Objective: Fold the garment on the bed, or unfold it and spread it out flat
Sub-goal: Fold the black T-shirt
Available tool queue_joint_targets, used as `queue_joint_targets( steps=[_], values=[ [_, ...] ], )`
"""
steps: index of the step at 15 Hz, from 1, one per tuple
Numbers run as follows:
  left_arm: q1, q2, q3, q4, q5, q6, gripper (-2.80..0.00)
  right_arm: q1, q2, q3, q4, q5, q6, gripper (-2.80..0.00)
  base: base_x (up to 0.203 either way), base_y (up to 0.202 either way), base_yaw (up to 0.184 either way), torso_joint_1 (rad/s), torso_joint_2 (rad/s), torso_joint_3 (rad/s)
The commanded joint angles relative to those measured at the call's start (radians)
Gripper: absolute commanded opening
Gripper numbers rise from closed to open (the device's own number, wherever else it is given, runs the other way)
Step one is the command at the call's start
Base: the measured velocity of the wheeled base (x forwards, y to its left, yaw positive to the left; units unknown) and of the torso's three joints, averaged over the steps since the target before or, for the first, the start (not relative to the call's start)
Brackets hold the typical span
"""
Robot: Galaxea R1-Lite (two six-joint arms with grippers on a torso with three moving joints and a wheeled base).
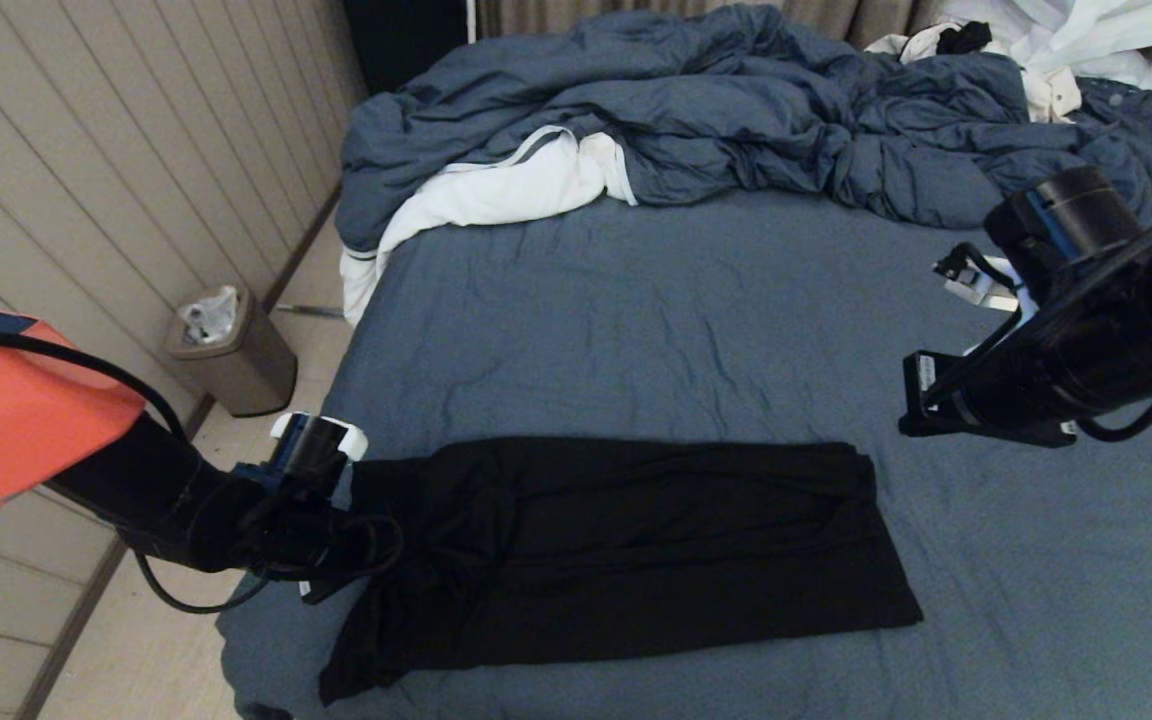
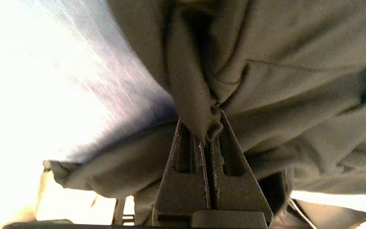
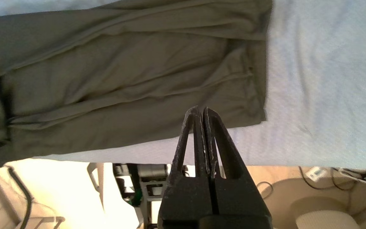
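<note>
Left gripper (image 2: 209, 127) pinches the black soft-knit T-shirt's (image 1: 626, 550) bunched edge; the seemingly thin pinch may slip; right gripper (image 3: 202, 111) closed, empty.

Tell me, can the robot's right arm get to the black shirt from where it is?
Probably yes. The right tool hangs shut and empty just past the garment's right end, with only bare bed below and nothing between them.

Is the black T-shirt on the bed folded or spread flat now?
Folded: the T-shirt lies as a long layered band, print hidden, with the left gripper shut on one end.
</note>
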Motion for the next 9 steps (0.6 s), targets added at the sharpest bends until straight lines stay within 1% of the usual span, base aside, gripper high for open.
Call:
queue_joint_targets(
  steps=[1,5,7,9],
  values=[
    [-0.031,-0.01,0.005,-0.001,0.004,-0.019,-2.8,-0.001,-0.002,0.013,-0.01,0.014,0.002,-2.8,0.0,0.0,0.0,0.0,0.0,0.0],
    [-0.046,-0.044,0.015,0.02,0.014,-0.024,-2.8,-0.001,0.0,0.085,-0.111,0.041,0.002,-2.8,0.0,0.0,0.0,0.0,0.0,0.0],
    [-0.053,-0.091,0.008,0.068,0.026,-0.024,-2.8,-0.009,0.0,0.122,-0.167,0.062,0.002,-2.8,0.0,0.0,0.0,0.0,0.0,0.0],
    [-0.056,-0.141,-0.023,0.124,0.043,-0.024,-2.8,-0.018,0.001,0.154,-0.204,0.1,-0.004,-2.8,0.0,0.0,0.0,0.0,0.0,0.0]
  ],
)
